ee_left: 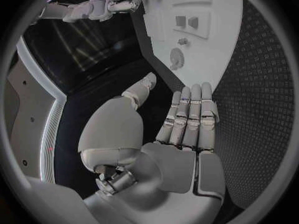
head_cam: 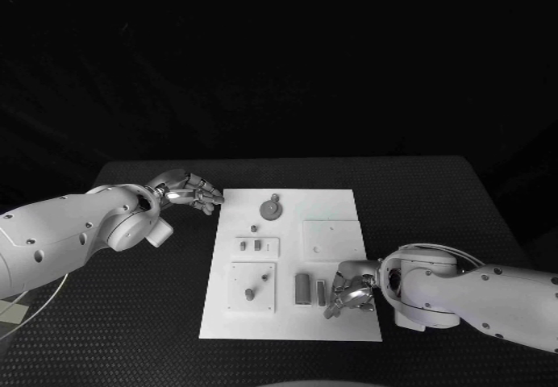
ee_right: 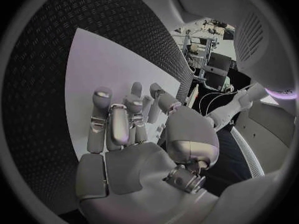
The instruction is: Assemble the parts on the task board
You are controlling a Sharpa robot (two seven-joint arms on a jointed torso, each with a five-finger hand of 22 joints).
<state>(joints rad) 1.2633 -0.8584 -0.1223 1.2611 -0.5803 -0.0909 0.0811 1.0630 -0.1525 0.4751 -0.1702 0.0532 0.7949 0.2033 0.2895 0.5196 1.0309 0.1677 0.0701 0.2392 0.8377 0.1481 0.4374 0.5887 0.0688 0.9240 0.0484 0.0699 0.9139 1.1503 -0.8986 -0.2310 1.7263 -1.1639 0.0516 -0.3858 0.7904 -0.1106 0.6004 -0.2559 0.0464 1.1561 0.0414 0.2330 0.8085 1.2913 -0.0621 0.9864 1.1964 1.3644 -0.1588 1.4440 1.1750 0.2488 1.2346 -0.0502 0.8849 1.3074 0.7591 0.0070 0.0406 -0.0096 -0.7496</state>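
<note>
The white task board (head_cam: 331,238) lies in the middle of the black table. On it are a round grey part (head_cam: 271,209), two small blocks (head_cam: 250,244), two short pegs (head_cam: 257,286) and two upright-lying bars (head_cam: 303,288) (head_cam: 321,292). My right hand (head_cam: 352,291) hovers palm down over the board's near right area, fingers bent, just right of the second bar; I see nothing between its fingers (ee_right: 116,122). My left hand (head_cam: 186,192) is off the board beside its far left corner, fingers (ee_left: 190,114) straight and side by side, holding nothing. The left wrist view shows the board (ee_left: 212,40) beyond its fingertips.
Bare black table mat (head_cam: 453,201) surrounds the board on all sides. A raised square plate (head_cam: 333,239) sits on the board's right half, just beyond my right hand. The table's far edge (head_cam: 291,160) runs behind the board.
</note>
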